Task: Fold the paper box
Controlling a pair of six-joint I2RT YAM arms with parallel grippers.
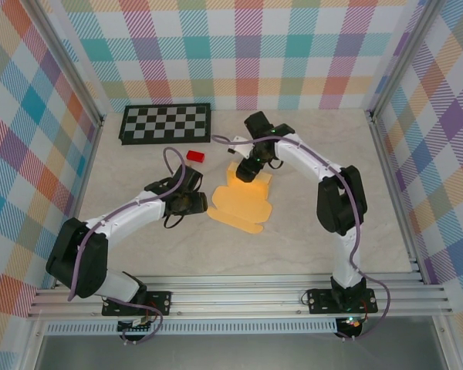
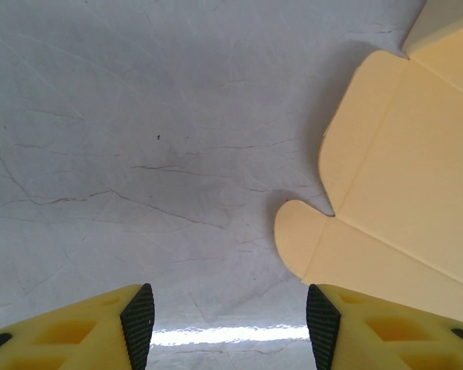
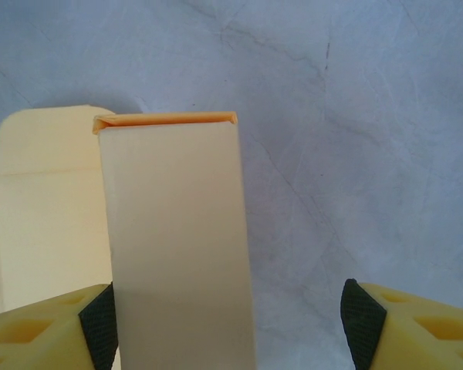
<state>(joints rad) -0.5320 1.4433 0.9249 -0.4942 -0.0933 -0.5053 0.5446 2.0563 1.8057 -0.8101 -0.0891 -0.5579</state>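
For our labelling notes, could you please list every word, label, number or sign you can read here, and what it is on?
None can be read. The paper box is plain yellow-orange card, the checkerboard carries only black and white squares, the red block is too small to show any marking, and the plaid walls bear only their pattern.

The paper box [image 2: 401, 177] runs off the right edge of the left wrist view; in the top view the right tool [image 1: 247, 171] covers its upper end.
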